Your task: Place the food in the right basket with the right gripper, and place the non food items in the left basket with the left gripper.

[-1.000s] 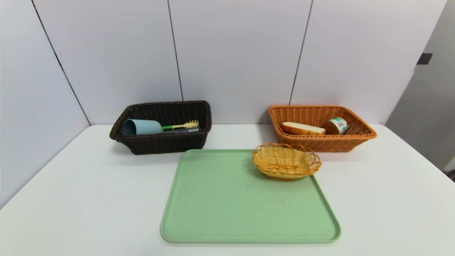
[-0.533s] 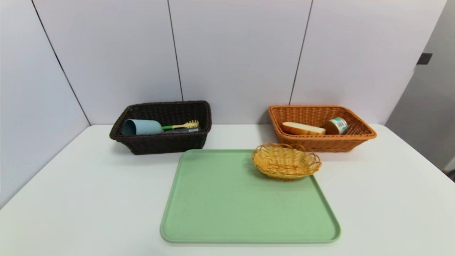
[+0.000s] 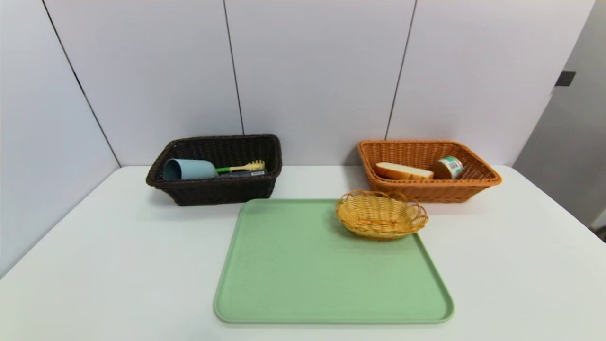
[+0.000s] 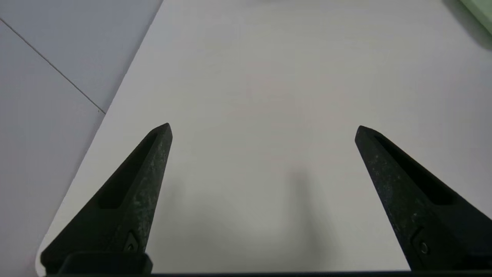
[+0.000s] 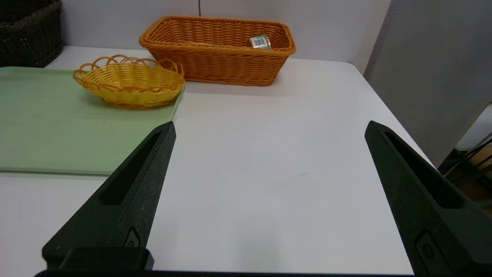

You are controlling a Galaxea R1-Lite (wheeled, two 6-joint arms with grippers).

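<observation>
The left hand (image 4: 263,129) hangs low over bare white tabletop (image 4: 269,96) near its left edge, its two black fingers (image 4: 134,192) spread wide with nothing between them; only a corner of the pale green plastic tray (image 4: 478,13) shows at the far side of its view. The right hand (image 5: 269,127) is likewise spread wide and empty, over the tabletop just off the tray's right edge.

Ahead of the right hand and toward the middle, the small oval yellow wicker basket (image 5: 130,82) sits on the tray's far right corner. Just behind it stands the rectangular orange wicker basket (image 5: 217,48), well apart from the hand, with a small round tin with a green-and-white label (image 5: 259,41) inside.

From the head view neither hand is visible. The orange basket (image 3: 426,168) holds a slice of white bread (image 3: 402,171) lying beside the tin (image 3: 449,167). Across the tabletop to the left, the rectangular dark brown wicker basket (image 3: 215,187) holds a light blue plastic cup (image 3: 188,169) on its side, a green-handled utensil with a cream toothed head (image 3: 241,167), and a dark flat item beneath it that cannot be identified. The tray (image 3: 307,270) is otherwise bare.
</observation>
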